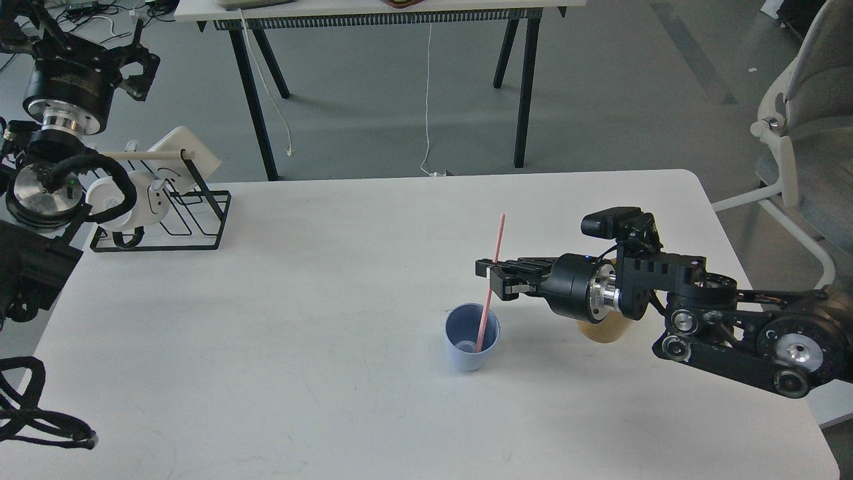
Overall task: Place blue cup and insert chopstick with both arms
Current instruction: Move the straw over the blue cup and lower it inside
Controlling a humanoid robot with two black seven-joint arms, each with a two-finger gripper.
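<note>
Between the right jaws stands the chopstick, seemingly pinched, its tip inside the blue cup upright on the bench. Insertion looks nearly done; next, release cleanly. Left jaws: open, empty.

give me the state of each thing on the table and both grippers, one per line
blue cup: upright on the table, chopstick inside
chopstick: leaning in the cup, tip at its bottom
right gripper: at the chopstick's middle, grip unclear
left gripper: raised, clear of the table, empty
wire rack: standing, holds white items
</note>
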